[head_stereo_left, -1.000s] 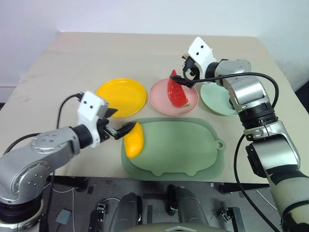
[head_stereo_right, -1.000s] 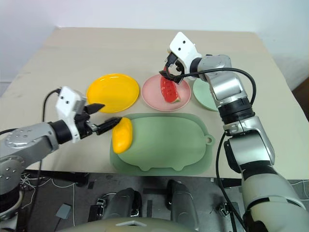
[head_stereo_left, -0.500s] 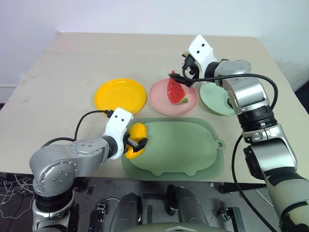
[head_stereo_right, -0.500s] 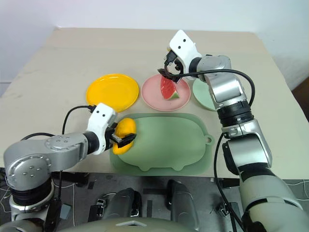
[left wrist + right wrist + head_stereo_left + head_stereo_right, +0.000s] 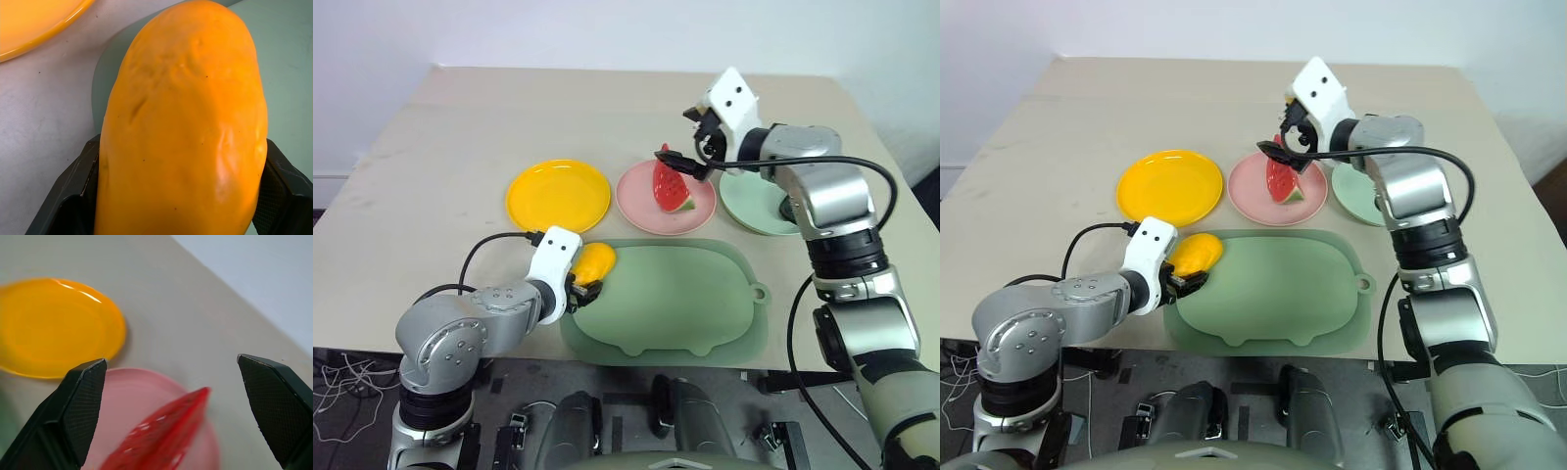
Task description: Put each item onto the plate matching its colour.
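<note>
A yellow-orange mango (image 5: 594,260) lies at the far left corner of the large pale green tray (image 5: 675,304), and my left gripper (image 5: 581,285) is shut on it. In the left wrist view the mango (image 5: 181,122) sits between both black fingers (image 5: 73,191). The red watermelon wedge (image 5: 671,186) stands on the pink plate (image 5: 641,208). My right gripper (image 5: 686,160) hovers open just above the wedge's top, apart from it. The yellow plate (image 5: 558,194) is bare, left of the pink one. A mint green plate (image 5: 749,201) lies to the right, partly behind my right arm.
The right wrist view looks past its open fingers (image 5: 78,401) at the wedge (image 5: 161,440), the pink plate (image 5: 122,396) and the yellow plate (image 5: 49,328). The beige table (image 5: 440,137) stretches bare behind and left of the plates.
My left gripper swung in, dropped to the mango and shut on it, and the mango turned on the tray corner. The right gripper drew back slightly from the wedge, still open.
</note>
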